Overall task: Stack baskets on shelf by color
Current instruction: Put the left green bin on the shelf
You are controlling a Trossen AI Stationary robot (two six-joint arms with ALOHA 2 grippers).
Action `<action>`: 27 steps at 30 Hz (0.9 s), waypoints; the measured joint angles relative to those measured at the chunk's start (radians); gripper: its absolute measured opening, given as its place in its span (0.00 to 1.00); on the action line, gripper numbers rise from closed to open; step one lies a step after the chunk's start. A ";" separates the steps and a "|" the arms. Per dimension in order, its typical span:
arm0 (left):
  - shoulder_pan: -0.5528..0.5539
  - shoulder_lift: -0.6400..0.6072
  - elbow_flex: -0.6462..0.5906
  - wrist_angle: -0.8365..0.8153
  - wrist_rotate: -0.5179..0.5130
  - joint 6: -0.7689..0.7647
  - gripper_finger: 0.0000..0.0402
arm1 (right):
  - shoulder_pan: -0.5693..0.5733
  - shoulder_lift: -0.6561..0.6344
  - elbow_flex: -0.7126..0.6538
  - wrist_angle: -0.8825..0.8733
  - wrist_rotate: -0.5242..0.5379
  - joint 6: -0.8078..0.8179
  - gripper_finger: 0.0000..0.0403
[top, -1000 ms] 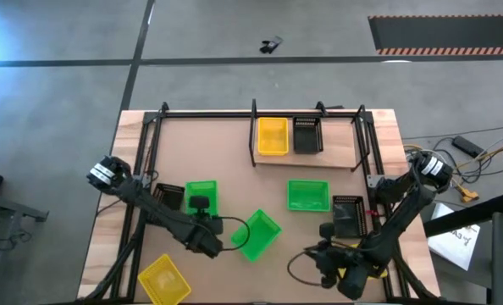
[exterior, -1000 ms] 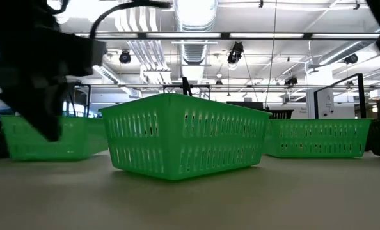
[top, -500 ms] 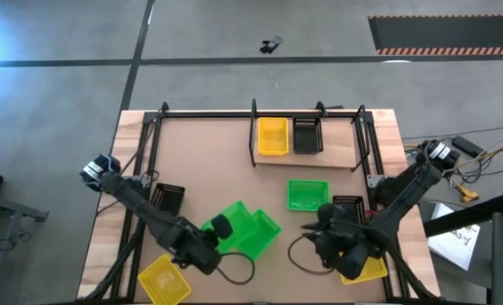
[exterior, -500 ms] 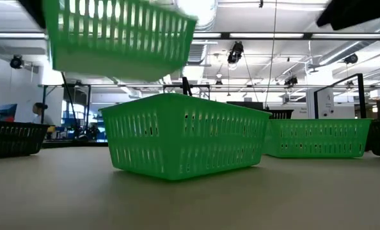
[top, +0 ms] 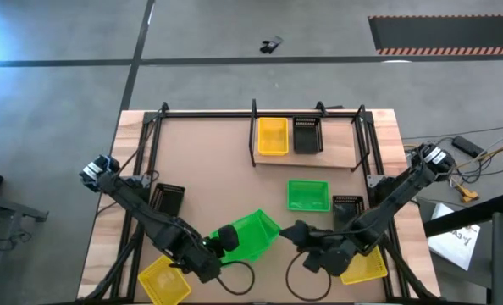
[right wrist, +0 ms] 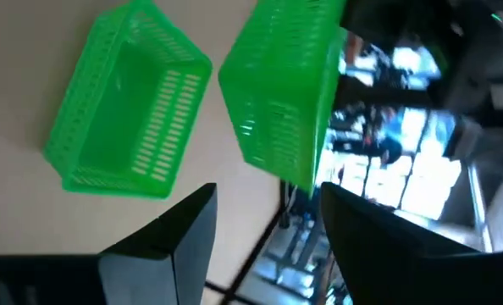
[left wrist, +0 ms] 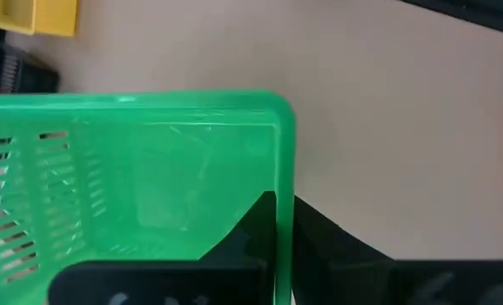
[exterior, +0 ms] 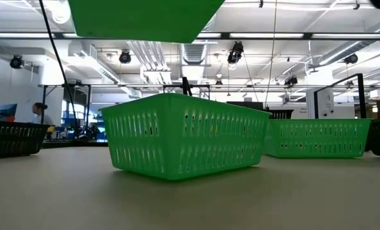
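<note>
My left gripper (top: 220,248) is shut on a green basket (top: 248,241) and holds it in the air near the table's front middle. A second green basket (exterior: 183,134) stands on the table just beside and below it. A third green one (top: 307,195) stands farther back. My right gripper (top: 292,230) is open, to the right of the held basket, with nothing between its fingers (right wrist: 177,233). The shelf (top: 336,144) at the back carries a yellow basket (top: 273,135) and a black basket (top: 307,135). My left gripper has the green basket by one side wall's rim (left wrist: 284,182), close to a corner. One finger (left wrist: 250,227) is inside the basket and the other outside the wall. The fingers slant down from the table's left. The basket is lifted clear, its underside (exterior: 145,19) high above the table.
Yellow baskets lie at the near left (top: 163,280) and near right (top: 363,268), the latter partly under my right arm. Black baskets stand at the left (top: 167,197) and right (top: 349,207). Thin black posts (top: 141,161) frame the table's sides and back.
My left gripper has lifted the left green basket off the table, carried it up and toward the table's front beside the middle green basket, and rolled as it went. My right gripper has risen and moved left, away from the near-right yellow basket.
</note>
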 joint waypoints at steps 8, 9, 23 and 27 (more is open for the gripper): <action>0.009 0.000 -0.001 0.023 0.000 0.004 0.00 | -0.069 0.147 0.177 -0.059 -0.054 -0.268 0.50; 0.008 0.000 -0.001 0.024 0.000 0.004 0.00 | -0.076 0.166 0.204 -0.087 -0.054 -0.280 0.50; 0.009 0.002 -0.001 0.025 -0.040 0.029 0.00 | -0.102 0.332 0.379 -0.318 -0.055 -0.202 0.28; 0.012 0.002 -0.001 0.051 -0.095 -0.005 0.01 | -0.104 0.338 0.379 -0.384 -0.112 -0.067 0.10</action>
